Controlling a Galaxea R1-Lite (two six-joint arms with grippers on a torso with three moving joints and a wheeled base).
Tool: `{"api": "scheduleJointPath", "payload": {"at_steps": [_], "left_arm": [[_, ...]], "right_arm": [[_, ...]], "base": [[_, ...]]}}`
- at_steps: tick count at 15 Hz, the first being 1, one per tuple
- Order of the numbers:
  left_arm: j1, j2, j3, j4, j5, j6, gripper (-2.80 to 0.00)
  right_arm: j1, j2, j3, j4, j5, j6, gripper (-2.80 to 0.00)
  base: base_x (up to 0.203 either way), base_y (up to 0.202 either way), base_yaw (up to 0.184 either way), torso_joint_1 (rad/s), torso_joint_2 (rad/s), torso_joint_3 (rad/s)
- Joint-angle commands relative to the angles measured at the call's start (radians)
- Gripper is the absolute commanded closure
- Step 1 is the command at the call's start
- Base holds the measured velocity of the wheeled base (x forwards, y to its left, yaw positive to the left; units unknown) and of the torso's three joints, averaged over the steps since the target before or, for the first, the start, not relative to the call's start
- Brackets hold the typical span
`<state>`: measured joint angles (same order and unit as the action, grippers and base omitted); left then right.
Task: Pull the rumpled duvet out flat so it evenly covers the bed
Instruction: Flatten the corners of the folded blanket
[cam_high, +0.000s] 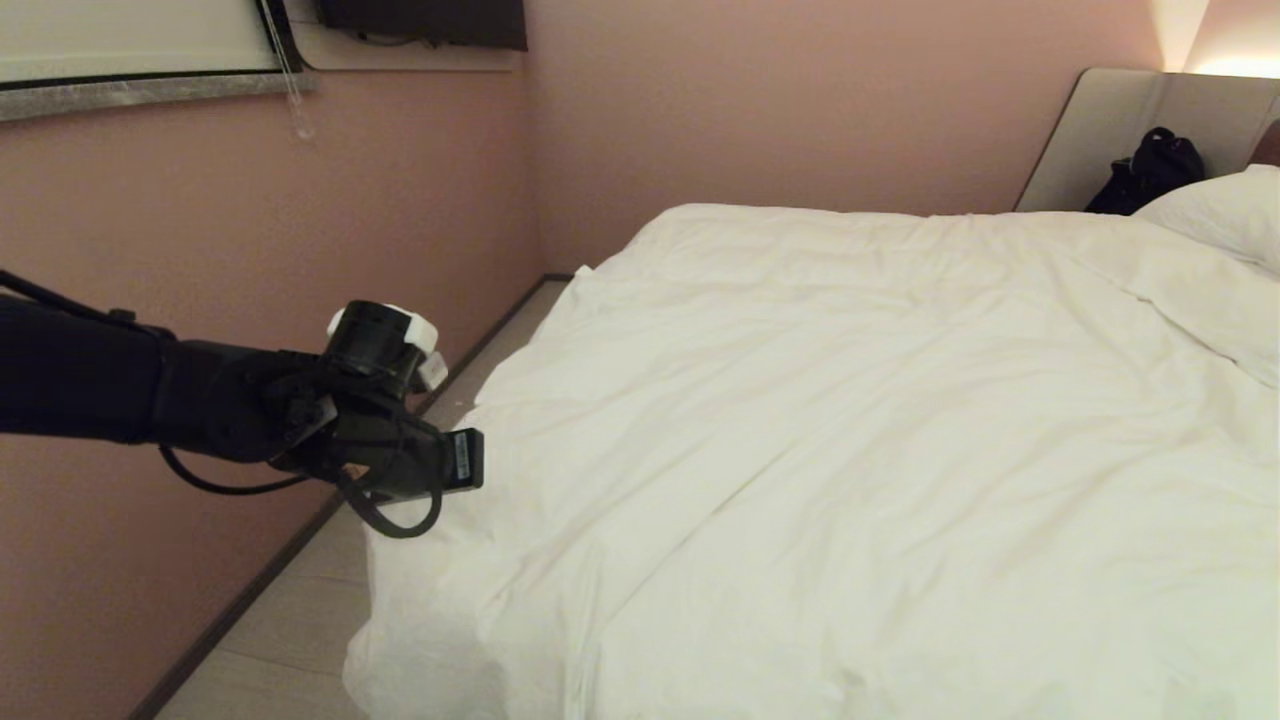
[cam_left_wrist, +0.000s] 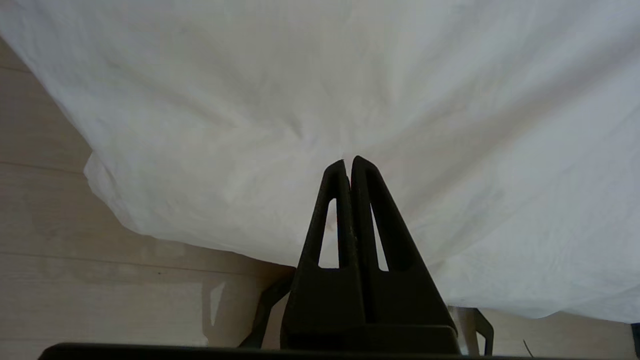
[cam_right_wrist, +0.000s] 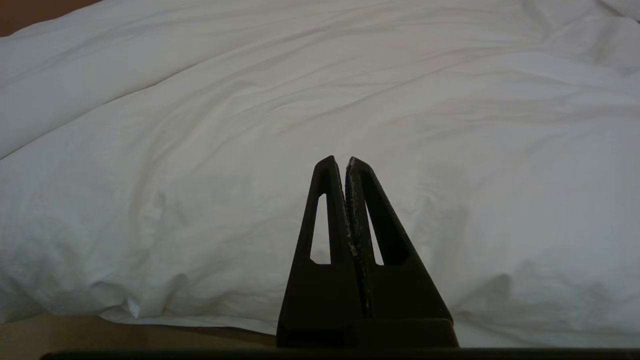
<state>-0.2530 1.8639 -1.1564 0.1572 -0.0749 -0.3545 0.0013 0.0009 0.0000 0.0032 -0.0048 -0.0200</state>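
White and soft, the duvet (cam_high: 850, 420) lies spread over most of the bed (cam_high: 1130, 130), wrinkles left to smooth. Left pincer (cam_left_wrist: 348, 161) is closed and empty above it; right pincer (cam_right_wrist: 340, 160) is pressed together, empty.

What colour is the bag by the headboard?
Black; the bag shows best in the head view, leaning against the beige headboard.

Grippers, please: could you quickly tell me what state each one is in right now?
Left tool: closed, holding nothing, with the duvet beyond it.
Right tool: closed, holding nothing, with the duvet beyond it.
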Motion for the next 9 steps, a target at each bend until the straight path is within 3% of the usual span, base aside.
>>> {"api": "scheduleJointPath", "payload": {"at_steps": [1,4,9], "left_arm": [[-0.006,0.029,0.001,0.0,-0.012,-0.003,0.0],[-0.012,0.111,-0.026,-0.002,-0.07,0.0,0.0],[-0.026,0.242,-0.124,0.001,-0.074,0.008,0.0]], "right_arm": [[0.0,0.001,0.0,0.0,0.0,0.0,0.0],[0.0,-0.001,0.0,0.0,0.0,0.0,0.0],[0.0,0.001,0.0,0.0,0.0,0.0,0.0]], "base": [[0.0,0.0,0.0,-0.012,0.04,0.014],[0.0,0.0,0.0,0.0,0.0,0.0],[0.0,0.0,0.0,0.0,0.0,0.0]]}}
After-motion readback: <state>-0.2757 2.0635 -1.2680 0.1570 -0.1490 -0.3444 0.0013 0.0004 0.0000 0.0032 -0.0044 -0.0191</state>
